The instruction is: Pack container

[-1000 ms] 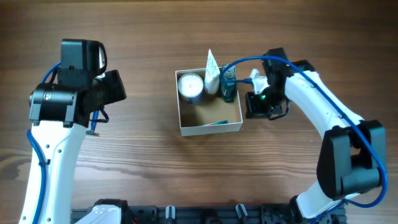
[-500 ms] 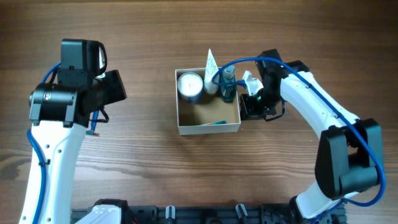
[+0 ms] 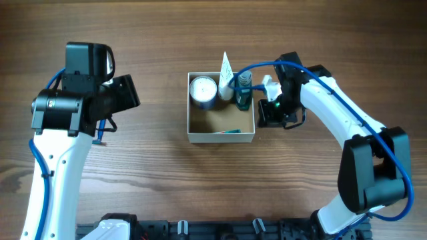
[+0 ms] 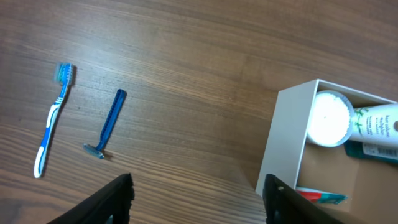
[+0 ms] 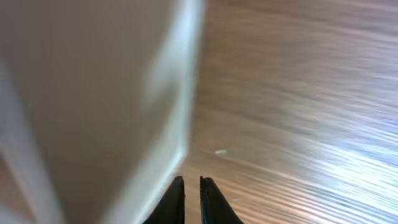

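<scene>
The container (image 3: 220, 138), a square white-walled box with a tan inside, sits mid-table. It holds a white-lidded jar (image 3: 203, 91), a white tube (image 3: 227, 77), a dark green bottle (image 3: 244, 90) and a small red-and-teal item (image 3: 230, 132). My right gripper (image 3: 267, 115) is shut and empty, right at the box's right wall; that wall (image 5: 93, 93) fills the left of the right wrist view, beside the fingertips (image 5: 192, 199). My left gripper (image 4: 199, 199) is open and empty above the table, left of the container (image 4: 283, 140).
A blue-and-white toothbrush (image 4: 51, 121) and a blue razor (image 4: 107, 124) lie on the wooden table left of the box, below my left arm. Bare wood surrounds the box on the near and far sides.
My right gripper moved left against the box's right side. The box shifted slightly left and turned square to the table.
</scene>
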`<action>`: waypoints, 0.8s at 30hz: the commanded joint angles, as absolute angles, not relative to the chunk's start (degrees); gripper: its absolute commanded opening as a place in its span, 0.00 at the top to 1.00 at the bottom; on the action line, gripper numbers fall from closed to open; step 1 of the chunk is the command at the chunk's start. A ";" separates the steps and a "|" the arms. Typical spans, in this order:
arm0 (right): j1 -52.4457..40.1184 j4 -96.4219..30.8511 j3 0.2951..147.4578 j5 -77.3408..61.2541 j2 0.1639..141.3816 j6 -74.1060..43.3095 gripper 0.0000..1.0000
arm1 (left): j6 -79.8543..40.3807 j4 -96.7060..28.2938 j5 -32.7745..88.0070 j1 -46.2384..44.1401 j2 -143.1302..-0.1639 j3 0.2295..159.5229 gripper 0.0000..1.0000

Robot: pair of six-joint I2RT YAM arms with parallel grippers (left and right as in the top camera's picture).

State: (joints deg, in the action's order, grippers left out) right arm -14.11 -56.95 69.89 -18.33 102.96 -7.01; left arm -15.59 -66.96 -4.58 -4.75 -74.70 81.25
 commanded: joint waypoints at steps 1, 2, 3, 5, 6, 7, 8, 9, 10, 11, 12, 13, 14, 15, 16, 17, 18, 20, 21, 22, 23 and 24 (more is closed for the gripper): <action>-11.49 -57.43 72.31 -3.75 99.83 -13.61 0.86 | -15.86 -67.59 -4.32 -4.32 -74.91 81.32 0.25; -10.52 -57.69 73.01 -2.61 98.10 -13.67 0.84 | -15.86 -67.79 -4.32 -4.32 -74.91 81.32 0.22; -9.76 -57.69 73.52 -2.07 96.60 -13.65 0.81 | -15.84 -67.92 -4.34 -4.32 -74.91 81.32 0.20; -7.42 -57.65 74.83 -0.54 91.05 -13.63 0.54 | -15.84 -68.27 -4.54 -4.32 -74.91 81.32 0.06; -6.35 -57.63 75.18 -0.14 88.36 -13.54 0.18 | -15.73 -68.73 -4.58 -4.29 -74.91 81.32 0.00; -4.97 -57.56 75.33 0.27 84.86 -13.39 0.00 | -15.40 -69.45 -4.58 -3.95 -74.91 81.32 0.00; -3.90 -57.58 75.33 0.25 82.06 -12.47 0.00 | -15.16 -70.00 -4.58 -3.25 -74.94 81.32 0.00; -2.83 -57.71 75.33 0.25 79.57 -11.35 0.01 | -14.90 -70.35 -4.60 -2.13 -75.13 81.30 0.00; -1.83 -57.98 75.33 0.23 77.25 -10.28 0.00 | -14.76 -70.41 -4.60 -0.62 -75.46 81.25 0.00; -0.67 -58.57 75.33 0.21 74.85 -9.61 0.00 | -14.79 -70.13 -4.58 1.39 -75.90 81.01 0.00; -0.03 -58.94 75.33 0.16 73.60 -9.34 0.00 | -14.81 -69.52 -4.56 3.77 -76.55 80.53 0.00; 0.84 -59.61 75.33 -0.05 71.81 -9.39 0.00 | -14.83 -68.60 -4.56 6.52 -77.47 79.88 0.00; 1.23 -60.12 75.33 -0.01 70.67 -9.37 0.00 | -15.18 -67.37 -4.40 9.67 -78.87 78.98 0.00; 1.37 -60.49 75.33 0.01 69.93 -9.37 0.00 | -15.29 -66.37 -4.29 11.75 -80.12 78.26 0.00; 1.37 -60.73 75.33 -0.01 69.47 -9.37 0.00 | -15.18 -65.19 -4.43 13.41 -81.56 77.41 0.00; 1.37 -60.88 75.33 -0.01 69.38 -9.37 0.00 | -15.00 -64.27 -4.99 14.41 -82.74 76.75 0.00; 1.37 -61.06 75.33 -0.01 69.38 -9.37 0.00 | -14.94 -62.65 -6.00 15.55 -84.84 75.68 0.00; 1.37 -61.19 75.31 -0.01 70.06 -9.39 0.00 | -13.56 -59.42 -6.31 16.27 -89.01 73.49 0.00; 1.37 -61.21 75.31 -0.01 70.50 -9.39 0.00 | -13.23 -58.22 -6.26 16.25 -91.05 72.66 0.00; 1.37 -61.28 75.31 -0.01 70.85 -9.39 0.00 | -13.10 -57.47 -6.26 16.21 -92.99 72.01 0.00; 1.37 -61.39 75.31 -0.01 71.35 -9.39 0.00 | -12.43 -56.80 -6.26 16.16 -95.15 71.44 0.00; 1.37 -61.54 75.31 -0.01 71.64 -9.41 0.00 | -12.36 -56.42 -6.24 16.14 -97.06 71.09 0.00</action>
